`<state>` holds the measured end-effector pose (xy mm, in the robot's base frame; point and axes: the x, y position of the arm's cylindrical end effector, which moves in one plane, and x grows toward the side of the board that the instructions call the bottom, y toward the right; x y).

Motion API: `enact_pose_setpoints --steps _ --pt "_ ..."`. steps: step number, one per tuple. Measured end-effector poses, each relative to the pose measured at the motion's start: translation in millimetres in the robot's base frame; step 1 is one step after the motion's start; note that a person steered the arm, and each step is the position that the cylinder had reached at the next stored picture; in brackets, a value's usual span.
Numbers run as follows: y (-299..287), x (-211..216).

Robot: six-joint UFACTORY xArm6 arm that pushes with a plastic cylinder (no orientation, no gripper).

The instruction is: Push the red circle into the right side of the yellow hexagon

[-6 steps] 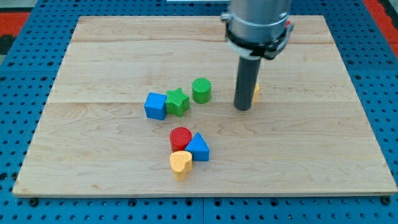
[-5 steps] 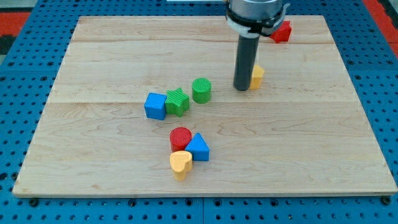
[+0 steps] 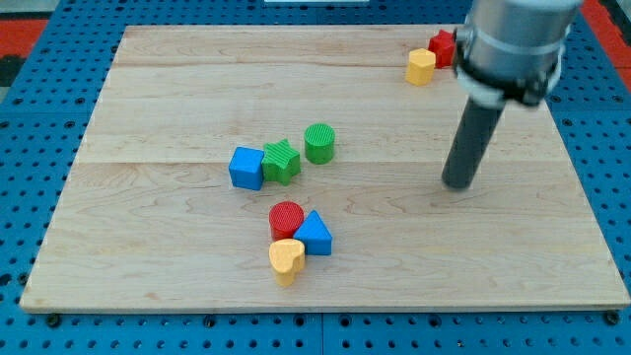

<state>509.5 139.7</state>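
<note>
Red circle [image 3: 287,218] sits near the front of the wooden board [image 3: 148,247], touching the blue triangle [image 3: 315,234] on its right and the yellow heart [image 3: 286,258] just in front. The yellow hexagon [image 3: 421,67] is far away at the back right, beside a red block [image 3: 444,46]. My tip [image 3: 457,184] rests on the board's right side, well apart from all blocks; it is a plain rod and grips nothing. Left of the middle are a blue cube [image 3: 246,168], green star [image 3: 282,161] and green circle [image 3: 319,142].
</note>
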Motion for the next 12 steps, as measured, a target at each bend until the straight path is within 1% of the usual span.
enact_pose_setpoints --steps 1,2,3,4,6,7,8,9,10,11,12 --pt "-75.9 73.6" --pt "-176.8 105.7" --pt "-190.3 101.9" --pt "-177.2 69.9" --pt "-176.0 17.9" --pt "-231.5 6.6" --pt "-156.5 -3.0" --pt "-115.0 -23.0" --pt "-133.1 -65.5" --pt "-139.4 -78.4" --pt "-139.3 -78.4"
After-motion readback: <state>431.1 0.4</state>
